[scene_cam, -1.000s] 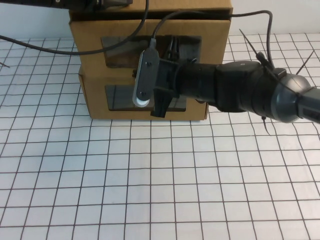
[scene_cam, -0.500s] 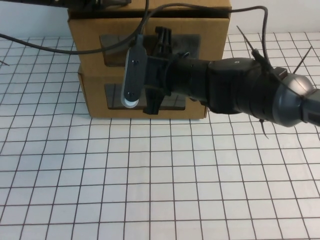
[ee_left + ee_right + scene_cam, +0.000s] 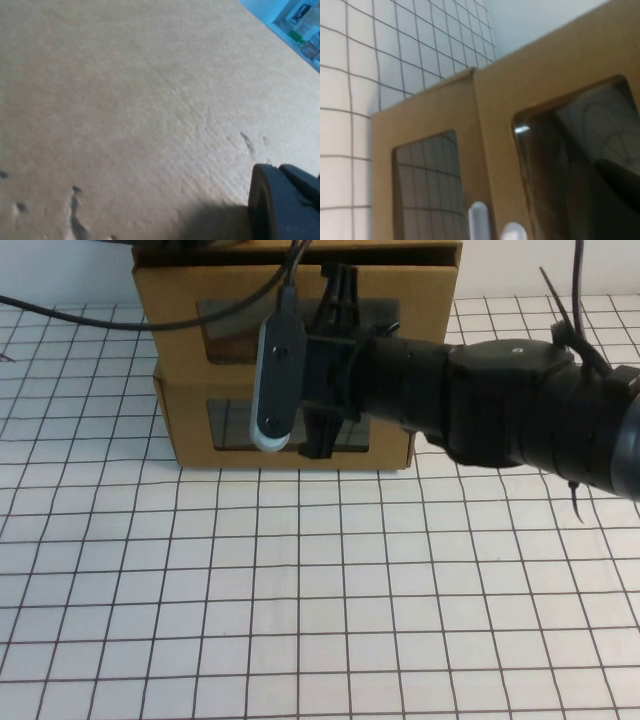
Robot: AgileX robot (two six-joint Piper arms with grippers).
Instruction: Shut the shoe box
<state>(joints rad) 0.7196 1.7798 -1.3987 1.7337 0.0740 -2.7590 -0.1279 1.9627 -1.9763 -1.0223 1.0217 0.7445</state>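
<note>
shoe box (image 3: 190, 435) upper of two stacked, table's far side | right gripper (image 3: 325, 390) at its windowed front, probably pushing it shut, fingers hidden | left gripper (image 3: 285, 202) steadies top box (image 3: 300, 285)

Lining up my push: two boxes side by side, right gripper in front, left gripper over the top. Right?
No. High view: the shoe box is stacked on the other box. Right gripper in front, left gripper on top, yes.
</note>
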